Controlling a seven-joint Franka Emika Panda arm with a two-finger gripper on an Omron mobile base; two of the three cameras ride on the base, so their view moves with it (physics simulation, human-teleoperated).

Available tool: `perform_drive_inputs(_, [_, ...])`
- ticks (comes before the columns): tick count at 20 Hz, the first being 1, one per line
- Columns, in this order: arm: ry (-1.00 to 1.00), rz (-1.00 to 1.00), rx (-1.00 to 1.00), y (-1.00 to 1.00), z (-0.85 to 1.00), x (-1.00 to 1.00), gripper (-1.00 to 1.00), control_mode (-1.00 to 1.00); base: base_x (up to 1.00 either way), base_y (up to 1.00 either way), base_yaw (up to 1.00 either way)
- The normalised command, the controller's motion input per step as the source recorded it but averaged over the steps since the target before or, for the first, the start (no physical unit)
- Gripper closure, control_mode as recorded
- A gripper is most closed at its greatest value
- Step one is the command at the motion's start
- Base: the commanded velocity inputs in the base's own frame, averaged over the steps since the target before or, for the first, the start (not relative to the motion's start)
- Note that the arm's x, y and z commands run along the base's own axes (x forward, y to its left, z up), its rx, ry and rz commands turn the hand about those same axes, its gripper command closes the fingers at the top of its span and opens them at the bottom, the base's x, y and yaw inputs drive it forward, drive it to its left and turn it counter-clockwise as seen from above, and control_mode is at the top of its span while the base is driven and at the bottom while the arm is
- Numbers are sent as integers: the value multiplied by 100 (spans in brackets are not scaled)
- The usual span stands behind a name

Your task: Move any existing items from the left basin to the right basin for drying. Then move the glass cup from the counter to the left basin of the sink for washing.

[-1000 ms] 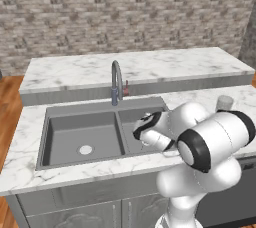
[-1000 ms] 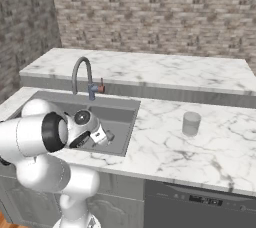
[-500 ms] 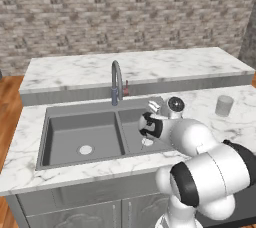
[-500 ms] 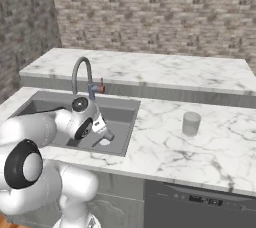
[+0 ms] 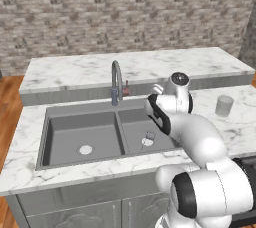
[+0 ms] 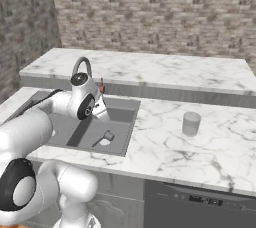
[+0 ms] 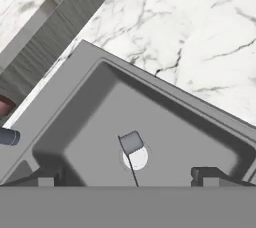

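Note:
The glass cup stands upright on the marble counter to the right of the sink. The left basin shows its grey floor and a round drain. In the right basin lies a small grey item with a thin handle, right by the drain. My gripper hangs above the right basin, looking down at that item. It is open, with nothing between its fingertips.
A curved faucet rises behind the divider between the basins, with a small red thing beside it. A raised marble ledge runs behind the sink. My arm reaches over the sink's front right corner.
The arm has swung round and the hand has lifted away from the floor of the right basin. The jaws have stayed open. The grey item has not moved.

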Motion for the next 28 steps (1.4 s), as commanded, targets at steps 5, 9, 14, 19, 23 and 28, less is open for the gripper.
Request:
perform_drive_inputs(5, [13, -6, 0, -17, 50, -17, -100, -100, 0, 0, 0])
perform_drive_inputs(9, [14, -6, 0, -20, 43, -17, -100, -100, 0, 0, 0])
perform_drive_inputs(14, [14, -8, 0, -21, 30, -13, -100, -100, 0, 0, 0])
perform_drive_inputs(19, [12, -9, 0, -23, 8, -6, -100, -100, 0, 0, 0])
perform_drive_inputs(23, [7, -8, -5, -28, 0, 0, -100, -100, 0, 0, 0])
perform_drive_inputs(28, [1, -5, -4, -38, -10, 0, -100, -100, 0, 0, 0])
